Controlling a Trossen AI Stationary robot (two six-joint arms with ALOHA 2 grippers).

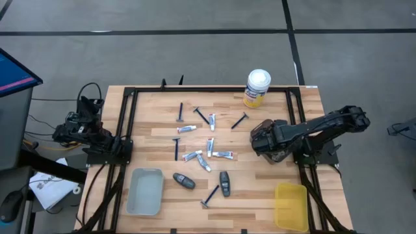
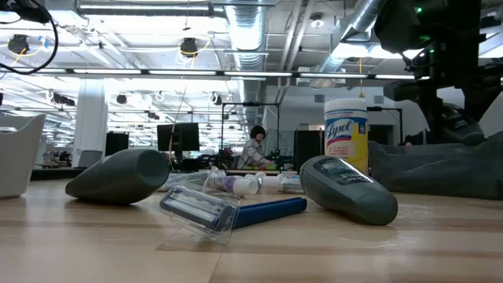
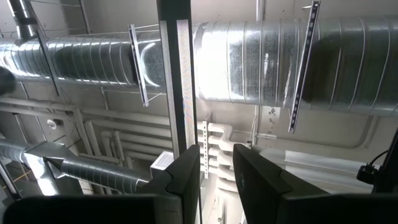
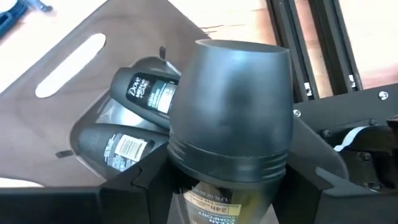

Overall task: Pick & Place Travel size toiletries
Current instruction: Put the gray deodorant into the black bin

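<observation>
One dark grey oval container (image 4: 230, 118), clamped between right gripper (image 4: 224, 186) fingers above dark tray (image 4: 56, 118) holding two more; rigid, light, slick plastic, best pinched across flat sides; left gripper (image 3: 216, 180) parked, narrowly parted, empty.

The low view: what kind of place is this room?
Probably a large industrial lab or workshop: bare silver ducts run under the ceiling, a wooden worktable carries robot arms, and a person sits at a far desk.

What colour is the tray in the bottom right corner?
Yellow tray, clearest in the high view.
</observation>
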